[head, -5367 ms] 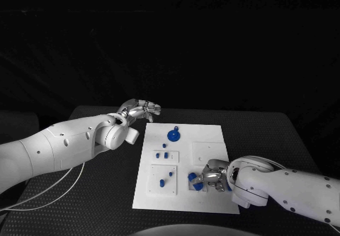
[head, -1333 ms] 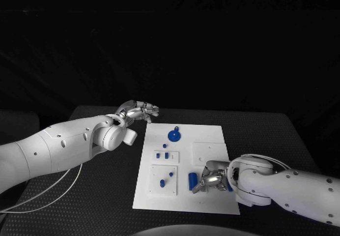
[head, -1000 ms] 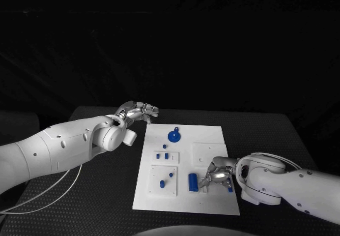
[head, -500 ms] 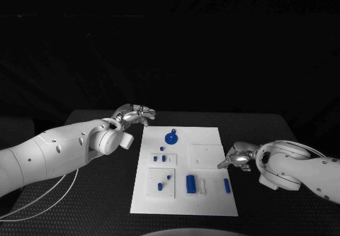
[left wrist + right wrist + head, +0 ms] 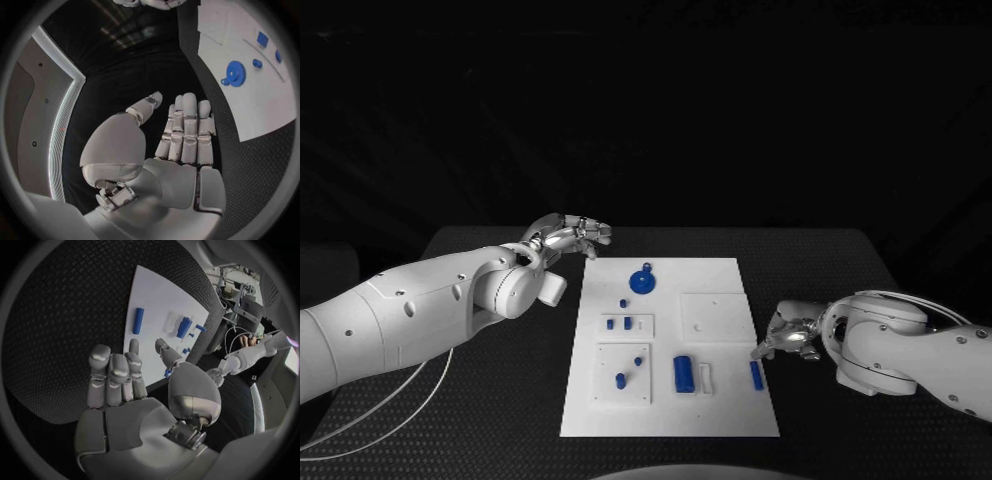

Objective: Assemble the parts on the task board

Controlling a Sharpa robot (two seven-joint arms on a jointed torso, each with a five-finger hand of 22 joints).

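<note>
We look down on a black textured table with a flat white rectangular task board lying in its middle. On the board we see several small blue parts: a round blue gear-shaped disc near the far end, a thick blue cylinder nearer the robot, and a slim blue peg lying close to the board's right edge. Two tiny blue pieces stand in a small raised white square, and two more small blue pieces sit in a larger white square below it.

The silver many-fingered left hand hovers off the board's far left corner, over the table. In the left wrist view its fingers are stretched out straight and close together, holding nothing.

The silver right hand sits just beside the board's right edge, near the slim blue peg but apart from it. In the right wrist view its fingers are extended with the thumb spread, and the palm is empty.
</note>
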